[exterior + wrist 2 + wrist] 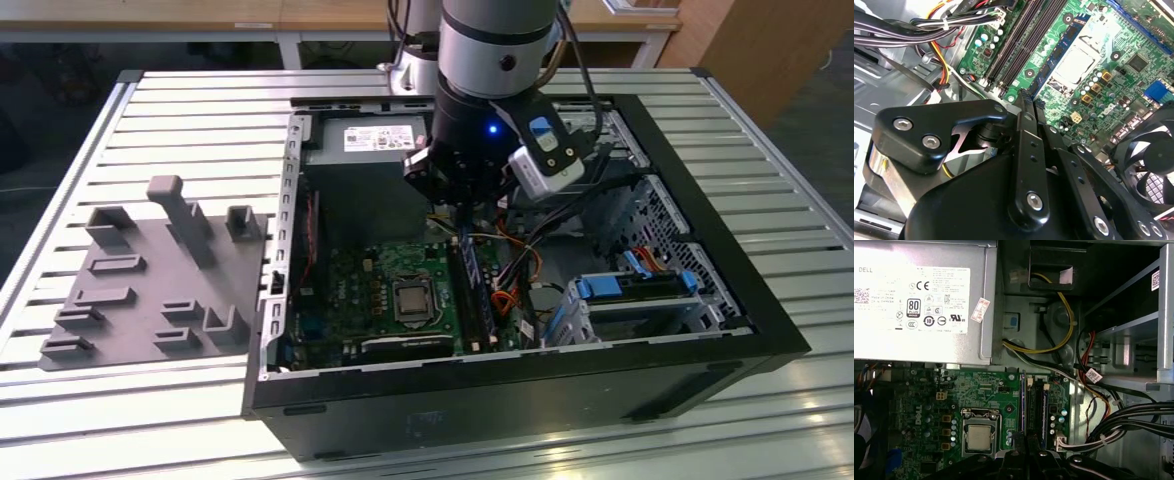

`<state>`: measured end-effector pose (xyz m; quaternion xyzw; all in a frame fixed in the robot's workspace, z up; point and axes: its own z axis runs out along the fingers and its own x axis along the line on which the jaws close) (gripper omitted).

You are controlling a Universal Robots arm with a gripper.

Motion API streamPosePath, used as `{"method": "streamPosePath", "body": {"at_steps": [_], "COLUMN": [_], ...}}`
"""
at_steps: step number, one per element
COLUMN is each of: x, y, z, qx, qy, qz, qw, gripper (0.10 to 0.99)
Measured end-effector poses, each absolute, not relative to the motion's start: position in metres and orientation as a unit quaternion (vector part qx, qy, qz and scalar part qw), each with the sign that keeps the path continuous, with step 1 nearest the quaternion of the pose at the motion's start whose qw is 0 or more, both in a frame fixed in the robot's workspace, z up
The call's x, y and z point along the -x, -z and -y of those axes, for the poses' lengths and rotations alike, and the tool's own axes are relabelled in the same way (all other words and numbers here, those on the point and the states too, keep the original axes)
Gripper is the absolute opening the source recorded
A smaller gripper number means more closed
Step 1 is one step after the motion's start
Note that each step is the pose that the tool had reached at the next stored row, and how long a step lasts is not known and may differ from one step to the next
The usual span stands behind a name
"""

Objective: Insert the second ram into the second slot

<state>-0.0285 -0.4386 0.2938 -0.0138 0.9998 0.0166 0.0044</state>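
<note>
The ram [1023,405] is held above the board, not yet in a slot [1029,382]. The fingers [1024,120] are narrow, seemingly pinching its far end.

I counted one open computer case [507,412] on one slatted table [200,100]. It held one motherboard [358,285], one processor socket [410,298], one power supply [919,295], one fan [1154,160] and two bright-blue drive-bay clips [601,286]. There was one grey fixture plate [134,300] and one robot arm [494,50]. The memory slots [1040,405] I couldn't count.
</note>
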Motion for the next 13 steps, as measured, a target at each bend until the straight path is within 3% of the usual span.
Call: {"method": "streamPosePath", "body": {"at_steps": [13], "x": [0.0285], "y": [-0.289], "z": [0.4387], "qx": [0.014], "qy": [-0.017], "qz": [-1.0], "qw": [0.004], "gripper": [0.133]}}
